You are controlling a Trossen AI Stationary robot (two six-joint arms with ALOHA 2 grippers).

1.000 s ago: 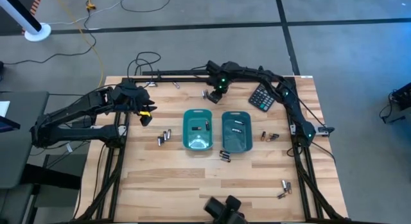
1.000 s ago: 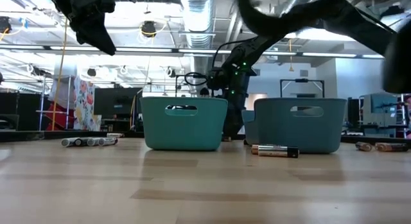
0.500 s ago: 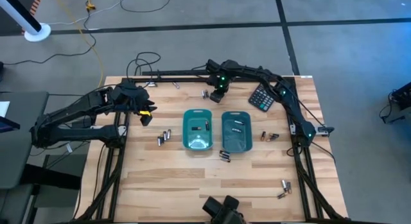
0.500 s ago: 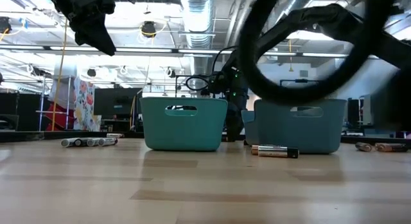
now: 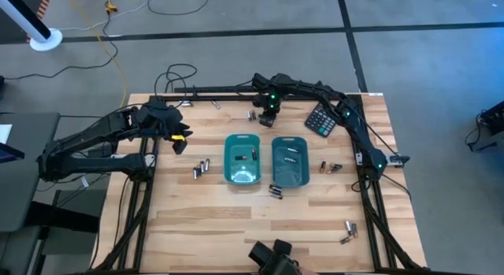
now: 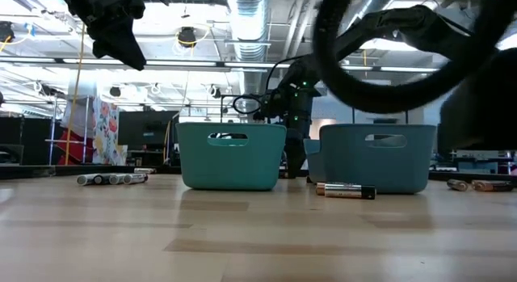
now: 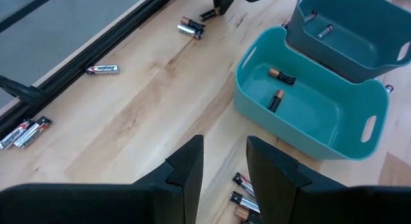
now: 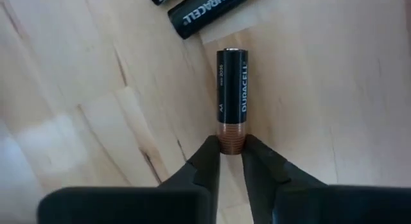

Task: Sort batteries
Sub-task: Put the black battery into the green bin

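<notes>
From my remote station: nearest, loose batteries (image 6: 346, 189) lie on the wooden table (image 5: 236, 220) before two teal trays (image 5: 242, 158). My left gripper (image 7: 221, 166) hovers left of the trays, jaws slightly apart, empty. Farthest, my right gripper (image 8: 231, 153) is down at the table's back edge, jaws clamped on a battery's coppery end (image 8: 232, 134).

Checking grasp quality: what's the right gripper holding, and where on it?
The right gripper pinches a Duracell battery by its coppery end; the black body sticks out ahead.
</notes>
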